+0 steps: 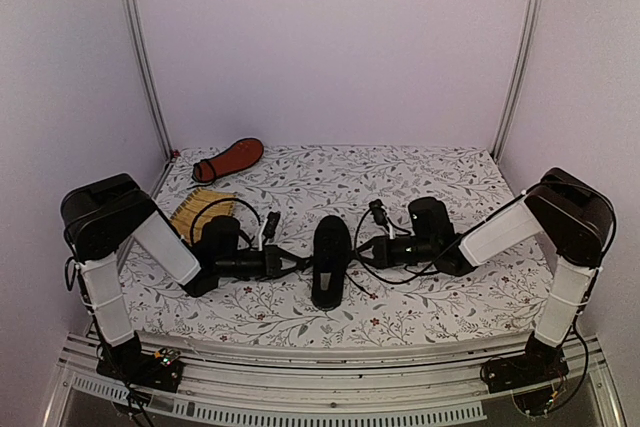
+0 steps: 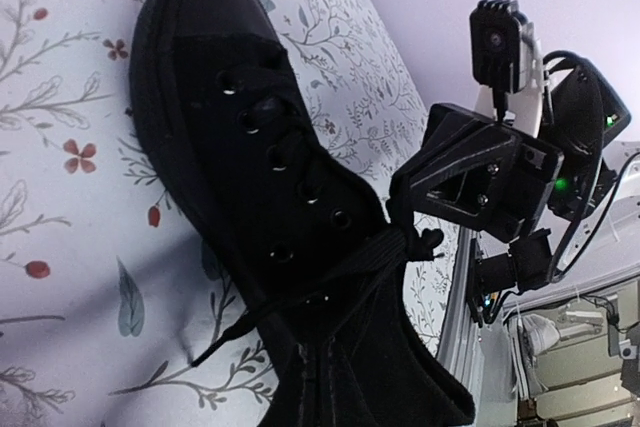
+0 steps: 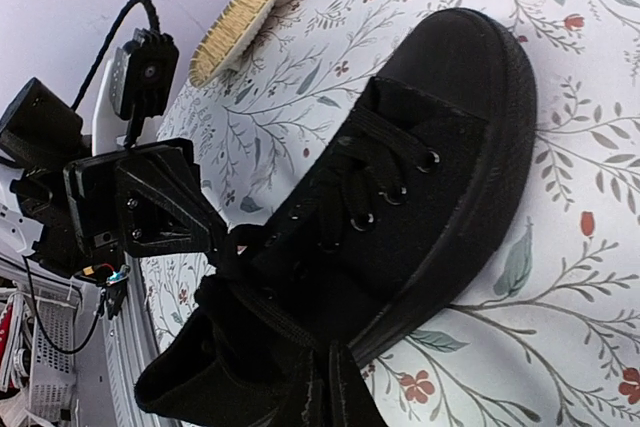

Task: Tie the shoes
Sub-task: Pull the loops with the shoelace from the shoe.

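One black shoe (image 1: 330, 259) stands upright mid-table with its toe pointing away from the arms. It fills the left wrist view (image 2: 270, 197) and the right wrist view (image 3: 400, 207). My left gripper (image 1: 304, 261) reaches in from the shoe's left, its fingers (image 2: 322, 387) shut on a thin black lace (image 2: 360, 282) near the top eyelets. From the opposite side my right gripper (image 1: 358, 251) is shut on a lace too (image 3: 280, 297); its fingers (image 3: 335, 392) are pressed together. The two laces cross over the tongue. The second shoe (image 1: 230, 159) lies sole-up at the back left.
A yellow slatted mat (image 1: 198, 209) lies behind my left arm, near the left wall. One loose lace end (image 2: 205, 352) trails on the floral cloth (image 1: 450, 182). Metal frame posts stand at both back corners.
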`<state>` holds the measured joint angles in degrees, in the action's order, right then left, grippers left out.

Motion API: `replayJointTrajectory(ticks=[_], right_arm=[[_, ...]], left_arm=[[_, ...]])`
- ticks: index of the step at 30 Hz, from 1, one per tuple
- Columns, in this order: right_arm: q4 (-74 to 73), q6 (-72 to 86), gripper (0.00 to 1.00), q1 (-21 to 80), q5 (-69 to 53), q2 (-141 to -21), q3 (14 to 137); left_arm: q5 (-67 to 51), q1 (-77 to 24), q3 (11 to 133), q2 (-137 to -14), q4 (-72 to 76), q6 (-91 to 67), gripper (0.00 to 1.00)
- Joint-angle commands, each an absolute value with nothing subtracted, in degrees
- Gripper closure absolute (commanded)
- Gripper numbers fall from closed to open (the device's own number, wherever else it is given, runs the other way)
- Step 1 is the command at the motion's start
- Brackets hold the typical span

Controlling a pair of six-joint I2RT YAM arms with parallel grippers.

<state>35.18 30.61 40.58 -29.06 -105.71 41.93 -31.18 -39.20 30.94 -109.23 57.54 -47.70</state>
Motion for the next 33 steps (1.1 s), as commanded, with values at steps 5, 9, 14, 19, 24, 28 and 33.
replayJointTrajectory(ticks=[5,9,14,19,24,28,33], right_arm=[[33.3,30.6,0.98,37.9,-23.7,-102.6,38.4],[32.4,30.7,0.98,37.3,-21.8,-102.2,37.4],[32.3,30.8,0.98,36.6,-21.0,-101.3,35.9],[32.1,30.5,0.98,36.1,-20.6,-100.8,35.3],[32.0,30.6,0.98,35.5,-19.6,-100.8,34.7],[32.0,30.7,0.98,35.4,-20.0,-100.8,34.3],[32.3,30.1,0.98,35.3,-21.5,-100.5,34.6]], left_arm=[[-26.2,-38.1,27.7,-107.6,58.7,-49.3,1.00],[-26.0,-37.8,27.5,-107.6,58.2,-49.2,1.00],[-25.5,-37.6,26.9,-107.5,58.1,-49.2,1.00],[-24.9,-37.4,26.2,-107.6,58.2,-49.2,1.00],[-24.2,-37.0,25.3,-107.3,58.2,-49.3,1.00],[-24.6,-36.9,25.2,-107.4,58.2,-49.2,1.00],[-25.8,-36.8,25.5,-107.7,58.4,-48.9,1.00]])
